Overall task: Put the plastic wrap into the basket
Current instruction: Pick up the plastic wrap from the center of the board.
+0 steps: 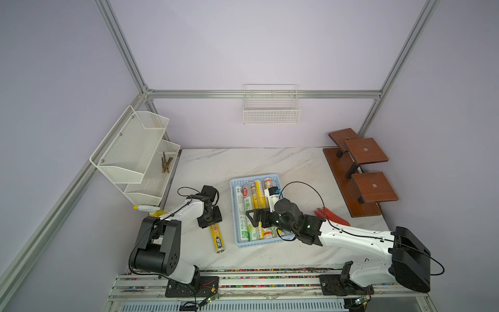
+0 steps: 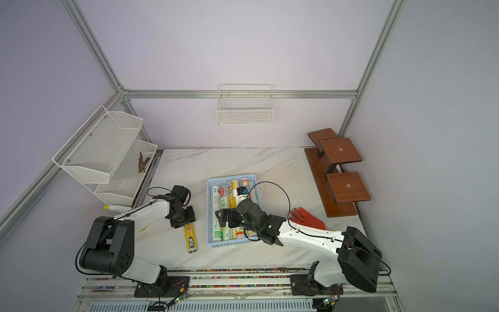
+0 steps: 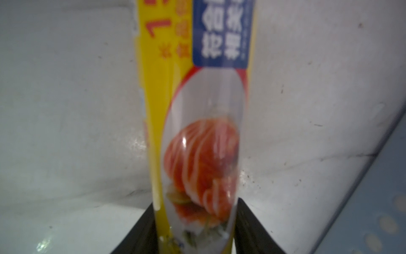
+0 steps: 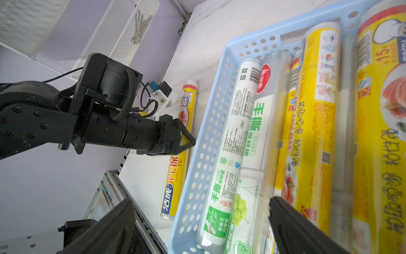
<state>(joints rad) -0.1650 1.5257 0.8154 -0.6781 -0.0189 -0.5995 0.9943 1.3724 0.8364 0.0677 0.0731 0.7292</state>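
One yellow plastic wrap roll (image 1: 218,239) (image 2: 191,239) (image 4: 179,158) lies on the marble table just left of the light-blue basket (image 1: 234,216) (image 2: 209,216) (image 4: 204,140). My left gripper (image 1: 212,225) (image 3: 195,231) points down over the roll's far half. In the left wrist view its black fingers press both sides of the roll (image 3: 197,110) with no gap showing. Several more rolls (image 1: 244,205) (image 4: 232,136), yellow and white-green, lie side by side in the basket. My right gripper (image 1: 252,216) (image 2: 222,216) (image 4: 202,224) hovers open over the basket's near left part, holding nothing.
An orange glove (image 1: 332,216) (image 2: 307,218) lies right of the basket, under my right arm. A white two-tier mesh rack (image 1: 135,154) stands at the left, and a spray bottle (image 1: 147,209) lies behind my left arm. A wire basket (image 1: 271,108) hangs on the back wall. A wooden stepped stand (image 1: 359,173) fills the right.
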